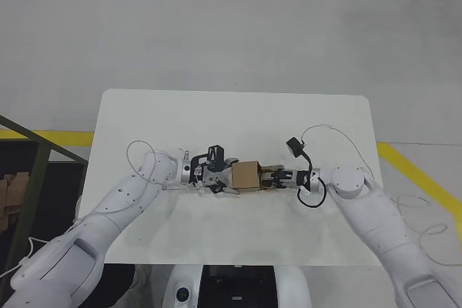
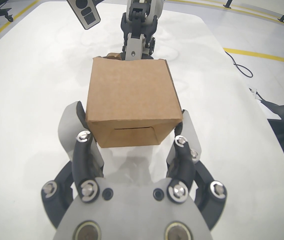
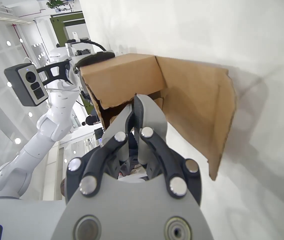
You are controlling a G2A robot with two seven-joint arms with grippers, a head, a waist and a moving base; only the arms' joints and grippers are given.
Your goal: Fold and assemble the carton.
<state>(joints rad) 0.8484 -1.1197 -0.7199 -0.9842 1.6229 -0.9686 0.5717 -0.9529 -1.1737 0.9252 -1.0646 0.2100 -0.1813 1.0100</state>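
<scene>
- White table carries the work, and both arms lie across it from the robot's side, meeting near its middle.
- On the left, the left gripper sits at one end of the carton. Its fingers are spread wide, one against each side wall with the pads touching cardboard, so it holds the carton across its width.
- Between the two grippers, the brown carton is held above the table, its long axis running from one gripper to the other. The top panel is flat, and the end facing the left gripper shows a thin slit.
- At the opposite end, the right gripper has its fingers drawn together to a narrow gap, tips at the ragged edge of the open end. Whether cardboard lies between the tips cannot be told.
- At that same end, one large flap stands folded outward, unclosed.
- Behind the right wrist, a black cable loops over the table.
- Farther off, beyond the table's right edge, a yellow floor stripe runs across grey floor.
</scene>
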